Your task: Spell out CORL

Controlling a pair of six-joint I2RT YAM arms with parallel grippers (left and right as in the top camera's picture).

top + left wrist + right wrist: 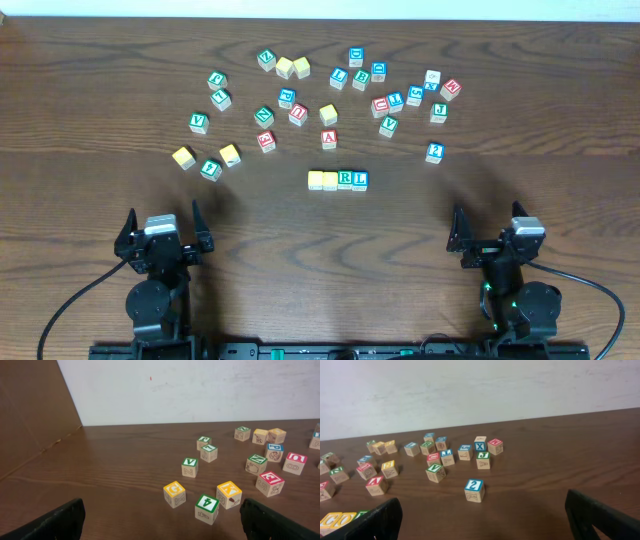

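Overhead view: a dark wooden table (560, 170) with a tidy row of 4 small alphabet cubes near its middle, touching side by side. From left to right they are a yellow C cube (316, 180), a yellow O cube (330, 180), a green R cube (345, 179) with a white letter, and a blue L cube (360, 180) with a white letter. The 2 yellow letters are too small to read from above. The right wrist view catches them at its lower left edge, where C and O show on the yellow tops.

Beyond the row lies a scatter of loose cubes (297, 114), some of them close together. A red A cube (329, 138) sits nearest, just behind the row.

The left claw (164, 212) and right claw (487, 215) rest near the front edge, 1 at each side, well away from the row. Both stand wide open, with nothing between their fingers in either wrist view.

Judged from this, the word CORL is already spelled and no cube seems left to place. At most, the spacing could be checked.
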